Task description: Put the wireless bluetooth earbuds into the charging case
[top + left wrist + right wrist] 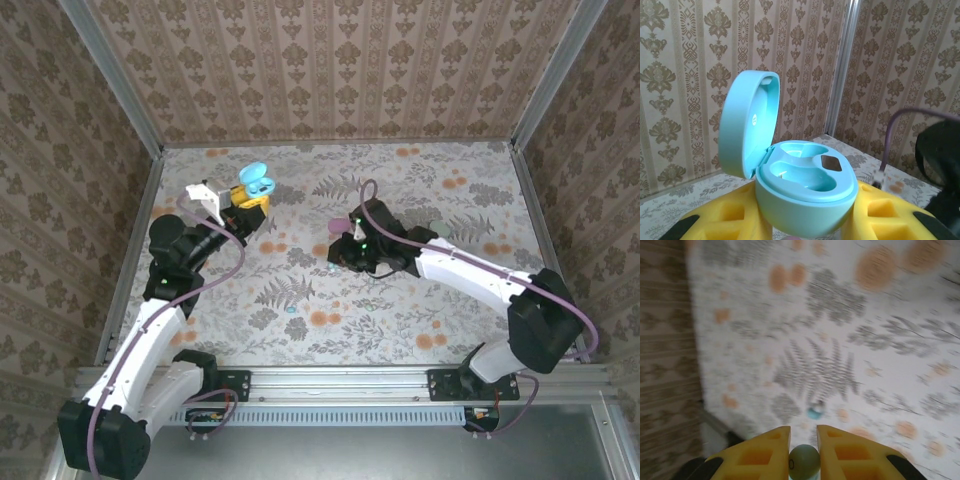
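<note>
Barely begun: both wells of the open case are looking empty.
The left gripper (248, 200) is clamping the pebble-shaped mint-teal plastic charging case (807, 197) at far left, lid up. The right gripper (803, 432), mid-table, is pinching a small round greenish plastic earbud (804, 461). A second tiny teal earbud (814, 413) is lying loose on the floral mat (880, 365).
</note>
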You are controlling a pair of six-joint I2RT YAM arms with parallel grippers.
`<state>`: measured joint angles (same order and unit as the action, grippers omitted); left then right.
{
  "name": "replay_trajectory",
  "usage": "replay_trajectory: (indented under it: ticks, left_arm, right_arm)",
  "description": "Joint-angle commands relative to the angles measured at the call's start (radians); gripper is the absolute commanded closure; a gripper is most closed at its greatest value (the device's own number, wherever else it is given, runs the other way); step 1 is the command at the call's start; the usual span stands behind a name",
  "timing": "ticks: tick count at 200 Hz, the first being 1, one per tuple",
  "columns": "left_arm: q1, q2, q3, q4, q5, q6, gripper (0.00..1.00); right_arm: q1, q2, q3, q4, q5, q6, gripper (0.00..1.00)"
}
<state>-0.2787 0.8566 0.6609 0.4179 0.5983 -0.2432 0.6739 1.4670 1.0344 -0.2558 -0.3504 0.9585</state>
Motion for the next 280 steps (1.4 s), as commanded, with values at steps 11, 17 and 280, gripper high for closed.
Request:
replay_trajectory:
  ticks: [11, 17, 280]
  left_arm:
    - [-0.017, 0.009, 0.006, 0.049, 0.012, -0.014, 0.71]
    - [-0.019, 0.011, 0.007, 0.049, 0.013, -0.014, 0.71]
    - [-0.161, 0.189, 0.057, 0.019, 0.260, 0.125, 0.72]
  right_arm:
    - [-0.062, -0.068, -0.051, 0.282, -0.262, 0.063, 0.78]
    - [-0.077, -0.083, -0.062, 0.323, -0.284, 0.091, 0.78]
    - [-0.167, -0.182, 0.151, 0.328, -0.379, -0.012, 0.77]
